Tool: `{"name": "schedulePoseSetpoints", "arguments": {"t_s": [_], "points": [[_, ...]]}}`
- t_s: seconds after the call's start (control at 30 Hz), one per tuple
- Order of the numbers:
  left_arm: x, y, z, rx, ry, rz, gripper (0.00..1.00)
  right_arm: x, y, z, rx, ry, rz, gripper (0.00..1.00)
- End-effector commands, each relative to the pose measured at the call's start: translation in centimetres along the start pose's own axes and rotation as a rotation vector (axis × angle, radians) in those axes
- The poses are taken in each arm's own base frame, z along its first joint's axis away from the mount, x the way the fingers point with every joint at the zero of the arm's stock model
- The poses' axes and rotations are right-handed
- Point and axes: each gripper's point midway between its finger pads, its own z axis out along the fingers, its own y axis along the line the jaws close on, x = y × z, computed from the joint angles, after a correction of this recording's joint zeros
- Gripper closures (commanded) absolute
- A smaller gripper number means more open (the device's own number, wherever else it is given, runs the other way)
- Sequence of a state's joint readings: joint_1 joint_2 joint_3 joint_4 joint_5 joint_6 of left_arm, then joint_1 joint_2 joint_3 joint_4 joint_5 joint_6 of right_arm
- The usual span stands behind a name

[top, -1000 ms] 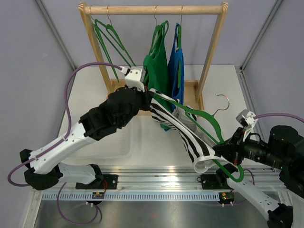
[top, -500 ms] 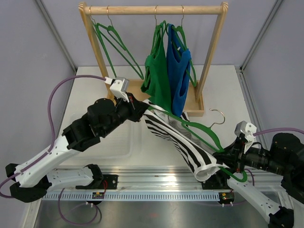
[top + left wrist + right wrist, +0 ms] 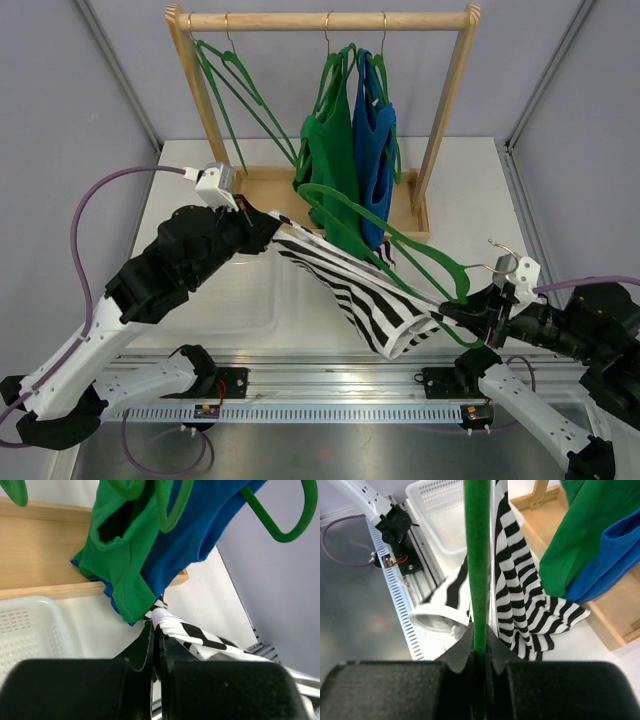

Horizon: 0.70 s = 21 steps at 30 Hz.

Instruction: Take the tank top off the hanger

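From above, the striped tank top (image 3: pixel 355 295) stretches over the counter (image 3: pixel 470 180) between both arms, threaded on the green hanger (image 3: pixel 440 265). Left wrist: the left jaws are clenched on its white edge. Right wrist: the right jaws are clenched on the hanger's bar.

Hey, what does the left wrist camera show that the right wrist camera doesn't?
Only the left wrist view: the left gripper pinched shut on the edge of the striped tank top. Only the right wrist view: the right gripper shut on the green hanger, plus the metal rail. Both: that tank top, green top, blue top, white basket.
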<state>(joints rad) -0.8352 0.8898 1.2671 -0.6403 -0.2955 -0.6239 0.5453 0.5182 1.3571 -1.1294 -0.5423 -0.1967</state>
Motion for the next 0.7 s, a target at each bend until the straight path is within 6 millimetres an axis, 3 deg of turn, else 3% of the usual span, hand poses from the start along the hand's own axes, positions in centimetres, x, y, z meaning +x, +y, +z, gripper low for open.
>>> {"name": "schedulePoseSetpoints", "arguments": {"t_s": [0.0, 0.03, 0.07, 0.13, 0.17, 0.2, 0.23, 0.27, 0.3, 0.37, 0.4, 0.47, 0.53, 0.57, 0.67], "points": [[-3.2, 3.9, -0.2, -0.156, -0.149, 0.026, 1.0, 0.8, 0.3, -1.8, 0.041, 0.002, -0.027, 1.0], [-2.7, 3.3, 0.2, -0.115, -0.134, 0.031, 1.0, 0.5, -0.4, -1.5, 0.071, -0.005, 0.002, 1.0], [-2.5, 1.4, 0.5, -0.014, -0.124, 0.023, 1.0, 0.7, -1.4, -0.8, 0.11, -0.003, 0.023, 1.0], [-0.5, -0.4, 1.2, 0.125, -0.077, 0.045, 1.0, -1.0, -2.0, 0.3, 0.119, -0.082, 0.044, 1.0], [-0.5, -3.6, 0.8, 0.301, -0.081, 0.045, 1.0, -0.9, -2.4, 1.2, 0.117, -0.092, 0.062, 1.0], [0.6, -4.9, 0.5, 0.403, -0.059, 0.059, 1.0, -2.9, -3.2, 1.6, 0.15, -0.183, 0.091, 1.0], [2.9, -5.6, 0.6, 0.48, -0.013, 0.073, 1.0, -3.8, -3.7, 1.6, 0.176, -0.244, 0.121, 1.0], [3.8, -7.5, -0.1, 0.601, 0.0, 0.09, 1.0, -3.8, -5.2, 2.2, 0.241, -0.28, 0.159, 1.0], [5.0, -8.0, -0.2, 0.647, 0.016, 0.126, 1.0, -6.4, -5.6, 2.0, 0.248, -0.404, 0.154, 1.0], [9.1, -9.4, -0.7, 0.73, 0.113, 0.187, 1.0, -7.4, -5.5, 2.5, 0.215, -0.494, 0.18, 1.0], [10.4, -9.9, -0.9, 0.766, 0.134, 0.236, 1.0, -9.7, -5.3, 2.0, 0.193, -0.598, 0.181, 1.0], [13.9, -11.2, -1.9, 0.85, 0.22, 0.282, 1.0, -11.1, -5.7, 2.1, 0.193, -0.649, 0.184, 1.0], [15.7, -11.5, -2.3, 0.869, 0.26, 0.3, 1.0, -12.0, -6.7, 2.2, 0.233, -0.662, 0.192, 1.0], [16.5, -11.0, -2.1, 0.85, 0.274, 0.3, 1.0, -12.7, -8.1, 1.2, 0.322, -0.691, 0.212, 1.0], [18.3, -10.8, -2.5, 0.889, 0.316, 0.312, 1.0, -12.6, -10.9, 0.1, 0.485, -0.742, 0.237, 1.0]]}}
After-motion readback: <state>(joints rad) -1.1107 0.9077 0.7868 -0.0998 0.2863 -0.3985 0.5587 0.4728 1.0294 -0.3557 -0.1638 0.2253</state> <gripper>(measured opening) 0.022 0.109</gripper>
